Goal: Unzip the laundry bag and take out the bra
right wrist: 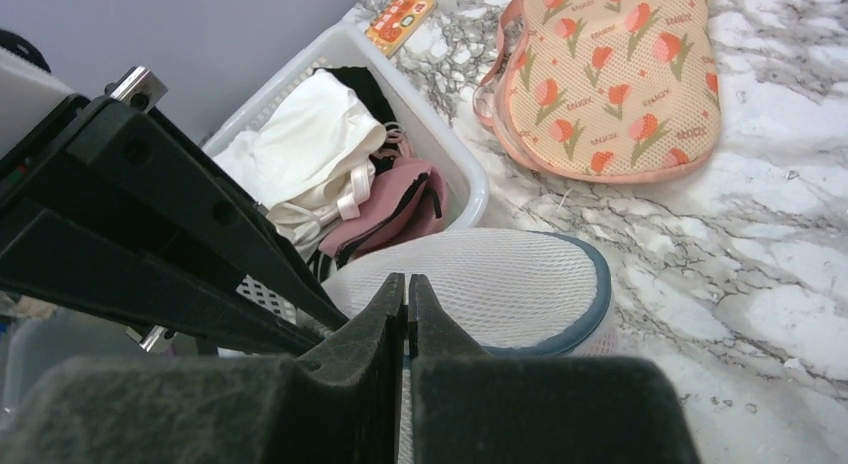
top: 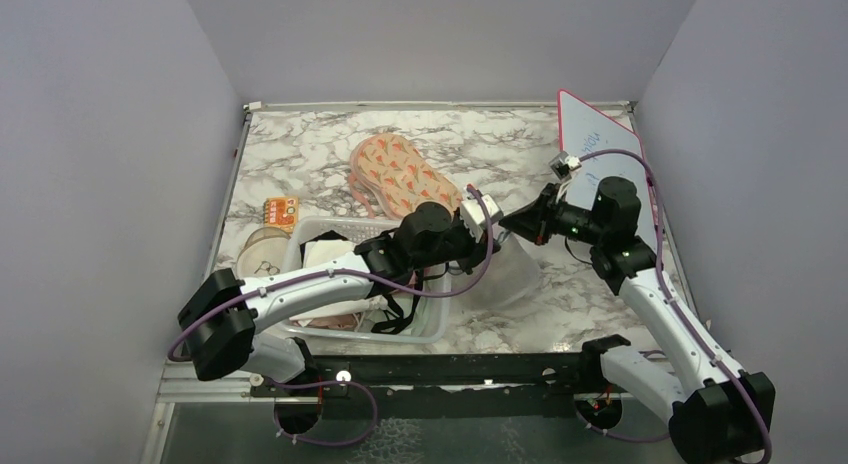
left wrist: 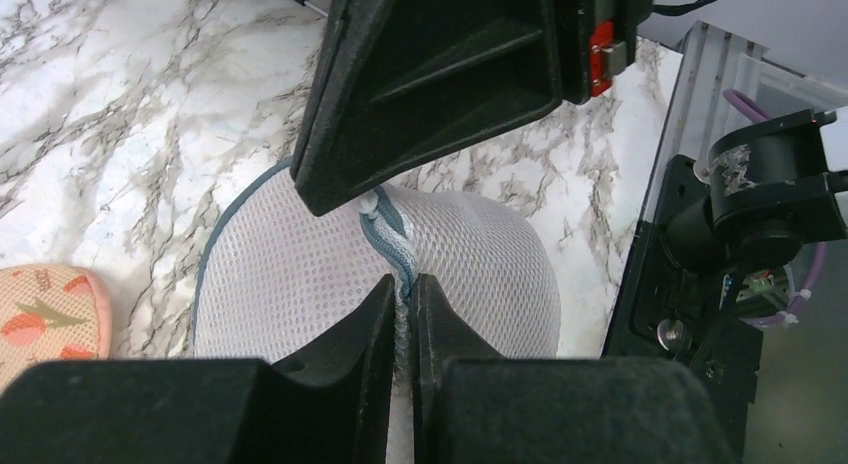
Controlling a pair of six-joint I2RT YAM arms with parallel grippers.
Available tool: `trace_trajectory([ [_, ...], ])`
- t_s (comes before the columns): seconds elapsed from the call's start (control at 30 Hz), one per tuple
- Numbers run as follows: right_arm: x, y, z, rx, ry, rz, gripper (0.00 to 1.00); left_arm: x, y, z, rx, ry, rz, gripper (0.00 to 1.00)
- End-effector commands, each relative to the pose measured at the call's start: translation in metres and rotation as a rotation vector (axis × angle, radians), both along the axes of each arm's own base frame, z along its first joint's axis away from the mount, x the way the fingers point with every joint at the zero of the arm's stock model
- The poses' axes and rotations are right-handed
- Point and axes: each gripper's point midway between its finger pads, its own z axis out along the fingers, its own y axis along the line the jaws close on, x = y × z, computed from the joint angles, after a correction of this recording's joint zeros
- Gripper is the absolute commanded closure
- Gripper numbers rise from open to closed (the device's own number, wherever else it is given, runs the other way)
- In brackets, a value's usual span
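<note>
Bag (top: 508, 274) sits on the marble table (top: 300, 154), just right of the basket (right wrist: 472, 187) and between the two arms, its top rising to where the grippers meet. Left gripper (left wrist: 405, 296) is squeezed closed on the bag's grey-blue trim (left wrist: 390, 239), fingers almost touching. Right gripper (right wrist: 406, 296) comes in from the opposite side, fingers pressed together on the mesh close by. A pink garment (right wrist: 385, 209) lies in the basket, and a floral pouch (right wrist: 610, 74) lies on the table beyond.
</note>
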Motion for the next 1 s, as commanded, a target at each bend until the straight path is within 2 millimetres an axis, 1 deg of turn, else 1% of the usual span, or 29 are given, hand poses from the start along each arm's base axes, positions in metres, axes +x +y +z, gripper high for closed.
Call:
trace_trajectory([
  [0.0,0.017,-0.006,0.011,0.037,0.003,-0.125,0.99,-0.018,-0.005,0.033,-0.091,-0.053,-0.099,1.00],
  [0.1,0.026,-0.013,0.004,0.050,0.031,-0.178,0.99,-0.022,-0.002,0.042,-0.122,-0.091,-0.120,1.00],
  [0.23,0.034,-0.025,0.005,0.093,0.034,-0.229,0.99,-0.026,0.001,0.048,-0.135,-0.122,-0.128,1.00],
  [0.43,0.042,-0.040,-0.001,0.170,0.107,-0.234,0.99,-0.032,0.003,0.058,-0.148,-0.166,-0.148,1.00],
  [0.5,0.040,-0.040,0.004,0.202,0.116,-0.201,0.99,-0.033,0.004,0.060,-0.148,-0.180,-0.152,1.00],
  [0.53,0.038,-0.039,0.009,0.195,0.090,-0.177,0.99,-0.033,0.005,0.060,-0.146,-0.181,-0.147,1.00],
  [0.67,0.029,-0.037,0.023,0.126,0.015,-0.116,0.99,-0.028,0.005,0.055,-0.124,-0.154,-0.106,1.00],
  [0.77,0.018,-0.036,0.029,0.076,-0.016,-0.059,0.99,-0.020,0.005,0.046,-0.090,-0.130,-0.066,0.95],
  [0.8,0.014,-0.035,0.030,0.070,-0.020,-0.041,0.99,-0.018,0.005,0.043,-0.076,-0.122,-0.054,0.92],
  [0.87,0.006,-0.031,0.031,0.068,-0.027,-0.012,0.99,-0.015,0.004,0.038,-0.051,-0.108,-0.041,0.82],
  [0.97,-0.006,-0.027,0.033,0.057,-0.027,0.026,0.99,-0.013,0.001,0.031,-0.032,-0.093,-0.038,0.65],
])
